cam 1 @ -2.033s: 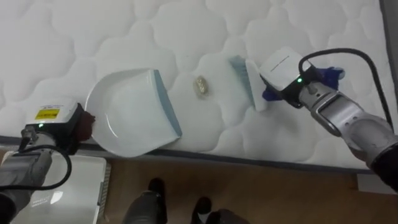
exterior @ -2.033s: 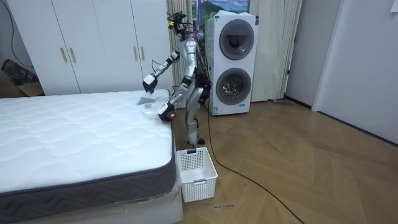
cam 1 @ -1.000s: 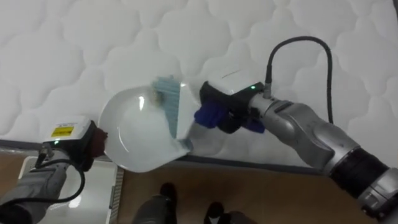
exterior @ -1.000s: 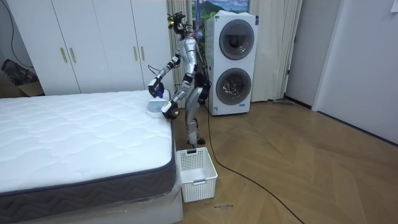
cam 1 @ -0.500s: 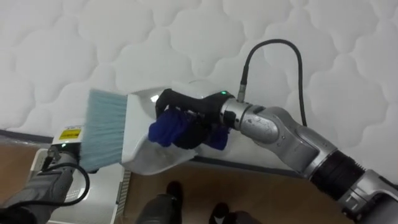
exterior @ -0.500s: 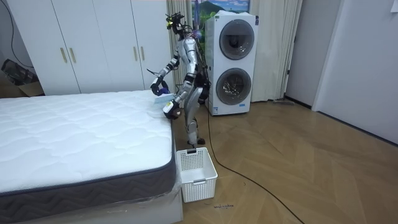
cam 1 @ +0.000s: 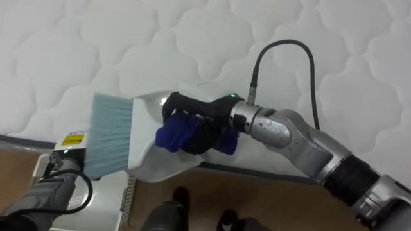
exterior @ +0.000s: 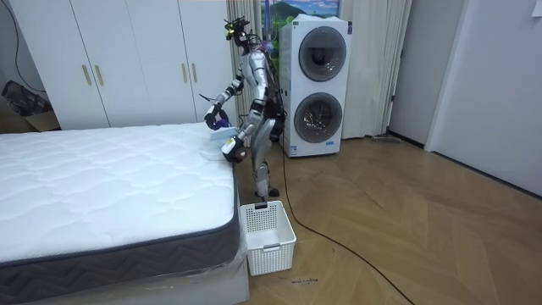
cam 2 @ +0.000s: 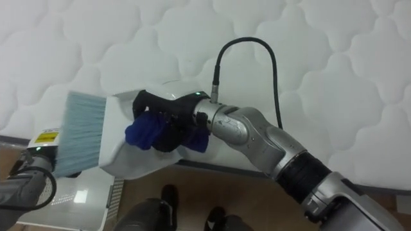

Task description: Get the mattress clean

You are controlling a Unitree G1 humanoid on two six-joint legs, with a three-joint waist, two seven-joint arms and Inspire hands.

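In the left eye view, the right hand [cam 1: 192,127] reaches in from the right across the white quilted bed [cam 1: 96,38]. Its fingers are curled tightly round the blue handle of the brush [cam 1: 110,135]. The brush's pale blue bristles point toward the view's left and hang past the bed's near edge. The white dustpan [cam 1: 157,160] lies under the hand and brush, right at the bed's near edge, with its lower part jutting out over the floor. The left hand [cam 1: 67,149] sits low on the left, just below the bed's near edge and partly behind the bristles. It cannot be told whether its fingers are closed on anything. A white basket [cam 1: 106,196] stands on the floor beneath it.

The right eye view shows the same layout: the right hand clamps the blue handle over the dustpan, and the bristles cover the left hand's upper part.

In the room view, the robot stands at the bed's far corner on the room view's right, leaning slightly toward the mattress. A stacked washer and dryer [exterior: 318,85] stand just behind it, and white wardrobes [exterior: 110,63] stand beyond the bed. The right hand is raised over the bed's corner, and the left hand hangs lower beside the bed's edge. The basket sits on the wooden floor against the bed's side, nearer the camera than the robot.
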